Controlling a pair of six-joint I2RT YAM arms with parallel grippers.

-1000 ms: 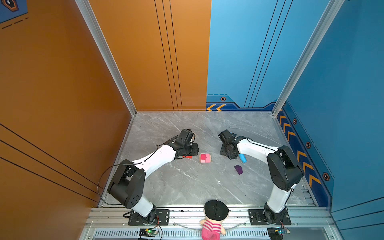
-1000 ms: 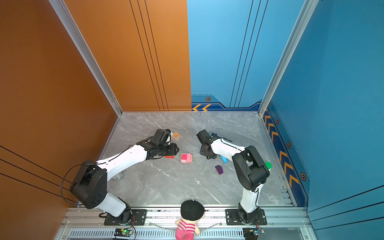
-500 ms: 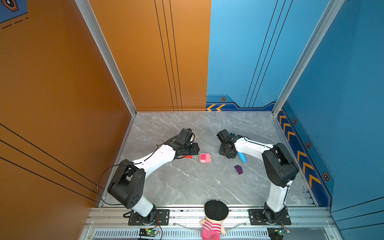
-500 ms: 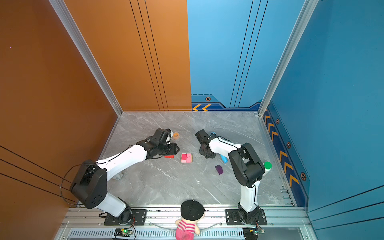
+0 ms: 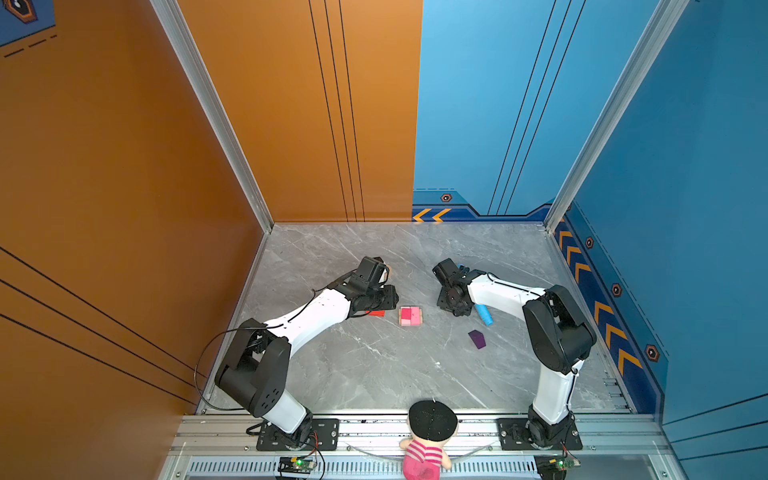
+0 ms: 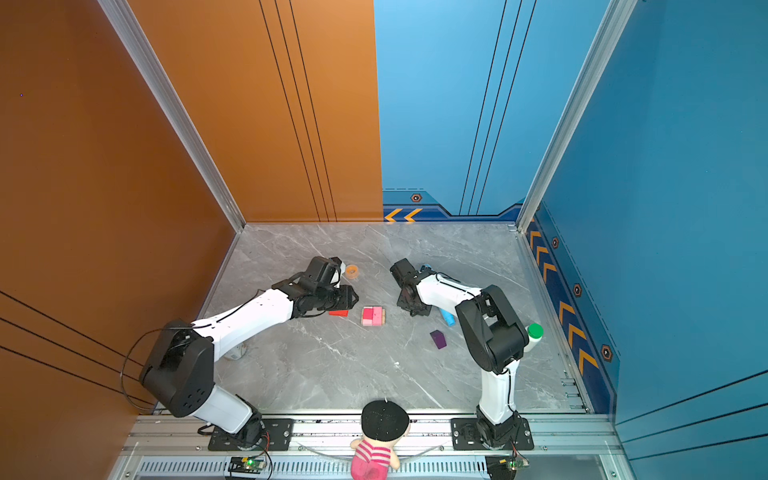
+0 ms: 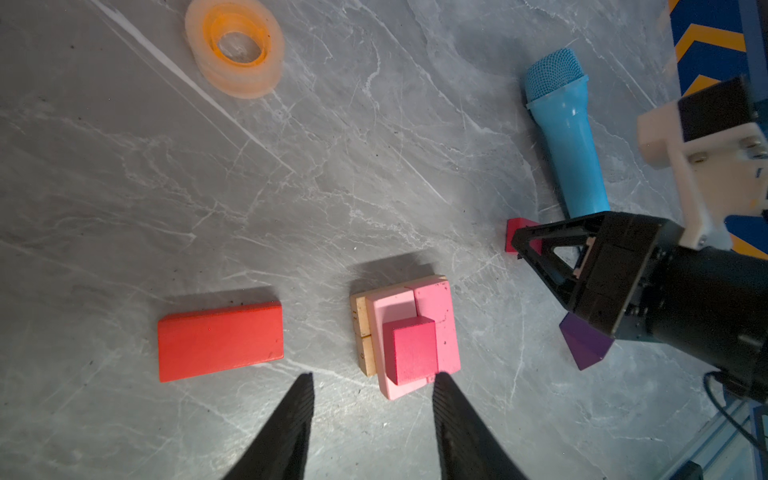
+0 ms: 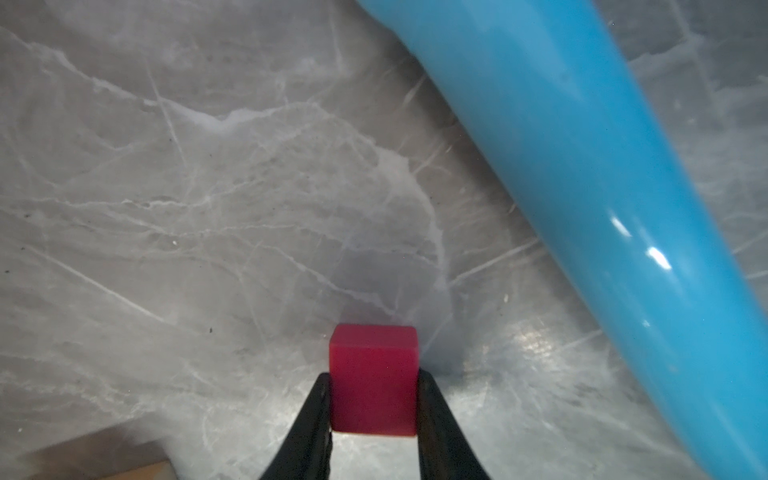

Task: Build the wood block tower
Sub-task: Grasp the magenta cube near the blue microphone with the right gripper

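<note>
Eight painted wooden blocks are out on the gray, marble-veined table (image 5: pixel 374 374), along with one translucent orange tape ring (image 6: pixel 352 271) and one glossy blue microphone-shaped tube (image 7: pixel 569 137) with a mesh head. Left of the wood block tower (image 5: pixel 410 316) lies the single flat red brick (image 7: pixel 220 340), close to it but apart, and the tape ring sits farther back on that side. The left gripper (image 7: pixel 374 376) hovers just left of the tower, its two black fingers about half spread and holding nothing. The tower is low: two tan slabs (image 7: pixel 360 328) side by side at the bottom, two pale pink bricks (image 7: pixel 440 307) across them, and one magenta cube (image 7: pixel 411 351) on top. To the tower's right, the right gripper (image 8: pixel 374 376) has its fingers pressed against both sides of the second magenta cube (image 8: pixel 373 380), beside the tube. The one purple house-shaped piece (image 5: pixel 477 339) lies farthest right of the tower, nearer the arm bases.
</note>
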